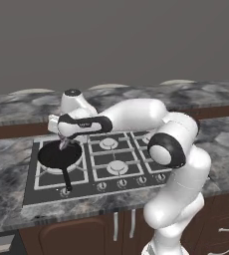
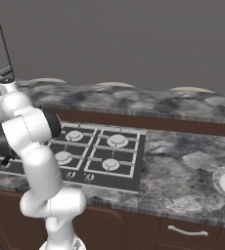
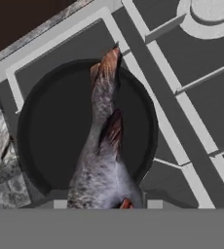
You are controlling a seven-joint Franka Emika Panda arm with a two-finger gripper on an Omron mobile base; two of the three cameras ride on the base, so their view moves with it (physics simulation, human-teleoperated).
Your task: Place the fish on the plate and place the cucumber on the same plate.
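My gripper (image 1: 64, 141) hangs over the left side of the stove, shut on the fish (image 1: 63, 145), a slender grey-silver body with pinkish tints. In the hand view the fish (image 3: 103, 136) runs from between the fingertips of the gripper (image 3: 107, 204) out over the black pan, tail end farthest away. It is lifted clear of the pan floor. The plate (image 2: 217, 178), white-cream with a tan rim, lies on the counter far to the right of the stove, cut off by the picture edge. The cucumber is out of view.
A black long-handled frying pan (image 1: 59, 155) sits on the single left burner of the gas cooktop (image 1: 117, 167), handle toward the counter's front edge. Marble counter (image 2: 183, 161) stretches between the stove and the plate. Wooden drawers (image 2: 183, 229) run below.
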